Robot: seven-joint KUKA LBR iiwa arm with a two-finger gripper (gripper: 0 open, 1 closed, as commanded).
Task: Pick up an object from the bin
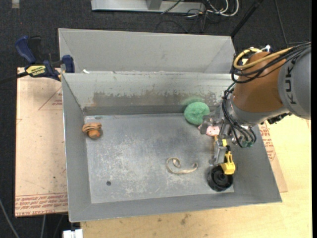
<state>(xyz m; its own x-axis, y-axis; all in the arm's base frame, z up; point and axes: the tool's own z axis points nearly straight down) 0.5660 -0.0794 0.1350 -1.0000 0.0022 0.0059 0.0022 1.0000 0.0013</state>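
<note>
My gripper [218, 151] hangs low at the bin's right side, pointing down at the floor. Just below it, in the front right corner, lies a black round thing [219, 179] with a yellow piece [228, 165] on top, and the gripper's tip is right beside that yellow piece. A green ball [196, 111] rests against the back wall, a little to the gripper's upper left. On the floor to its left lies a pale curled strip [180, 166].
At the far left of the bin, near the back wall, sits a small brown lump [92, 130]. The arm's orange cover and cables hang over the right rim. The bin's right wall slopes up close behind the gripper.
</note>
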